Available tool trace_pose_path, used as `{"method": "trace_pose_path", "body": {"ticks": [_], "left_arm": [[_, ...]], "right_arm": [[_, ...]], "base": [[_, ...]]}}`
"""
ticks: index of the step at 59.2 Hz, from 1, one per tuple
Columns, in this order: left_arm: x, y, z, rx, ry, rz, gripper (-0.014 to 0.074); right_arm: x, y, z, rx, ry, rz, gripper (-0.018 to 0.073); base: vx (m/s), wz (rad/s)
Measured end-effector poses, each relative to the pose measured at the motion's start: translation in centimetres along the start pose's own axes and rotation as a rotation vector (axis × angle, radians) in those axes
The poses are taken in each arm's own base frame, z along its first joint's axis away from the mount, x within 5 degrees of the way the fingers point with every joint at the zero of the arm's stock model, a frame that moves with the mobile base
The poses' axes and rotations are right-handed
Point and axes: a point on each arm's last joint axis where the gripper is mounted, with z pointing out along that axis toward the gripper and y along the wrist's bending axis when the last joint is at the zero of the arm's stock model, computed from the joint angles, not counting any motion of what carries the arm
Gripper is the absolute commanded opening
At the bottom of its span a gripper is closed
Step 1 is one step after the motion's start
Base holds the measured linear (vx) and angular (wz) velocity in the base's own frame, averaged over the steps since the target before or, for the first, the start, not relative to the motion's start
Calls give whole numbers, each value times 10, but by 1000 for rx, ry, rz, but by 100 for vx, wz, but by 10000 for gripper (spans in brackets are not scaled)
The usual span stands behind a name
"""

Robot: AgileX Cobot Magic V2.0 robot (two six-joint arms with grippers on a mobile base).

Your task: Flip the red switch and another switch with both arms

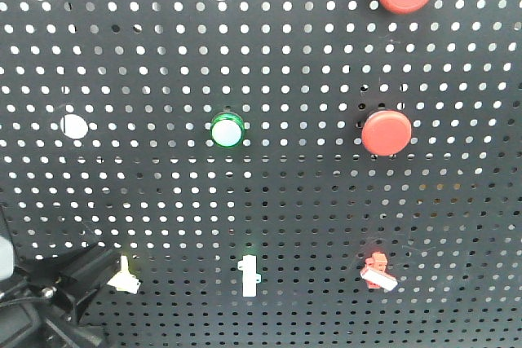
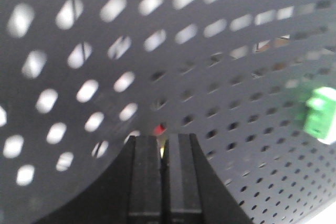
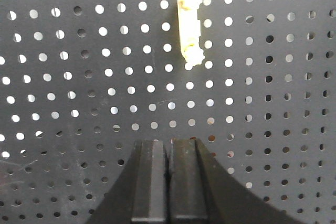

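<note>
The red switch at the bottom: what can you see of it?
The red switch is a small toggle, seemingly plastic: a red base with a white paddle lever slanting down to the right. It sits bottom right on the dark perforated board, below the lower round red button. Nothing touches it.

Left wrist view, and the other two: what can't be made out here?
- Left wrist view: blurred; the red spot beyond the shut left gripper is unidentifiable.
- Front view: the bottom-left edge cuts off a black gripper; contact with the cream switch unclear.
- Right wrist view: red switch out of frame; right gripper gap to the board unclear.
</note>
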Motion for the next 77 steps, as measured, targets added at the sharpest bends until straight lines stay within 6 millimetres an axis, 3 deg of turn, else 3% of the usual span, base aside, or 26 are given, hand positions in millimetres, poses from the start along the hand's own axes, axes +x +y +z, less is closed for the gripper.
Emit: {"method": "trace_pose_path", "body": {"ticks": [21,31,36,55,65,77], "left_arm": [[3,0,-2,-5,90,-96,2],[19,-3,-12,19,276,-122,2],[18,-4,-19,26,292,-128,2],[-8,-3,-51,43,137,-140,2],[-22,-3,-69,49,33,-142,2],[-24,-3,-73,51,16,-142,2]], "right_arm": [[0,0,0,0,-1,0,-6],[0,0,0,0,-1,0,-6],[0,0,0,0,0,0,-6],[0,2,0,-22,1,67,-6],[0,18,-1,-176,-6,11,-6],[12,47,11,-397,73,-32,-6]], "base": [[0,0],[0,0],[0,0],[0,0],[0,0],[0,0]]}}
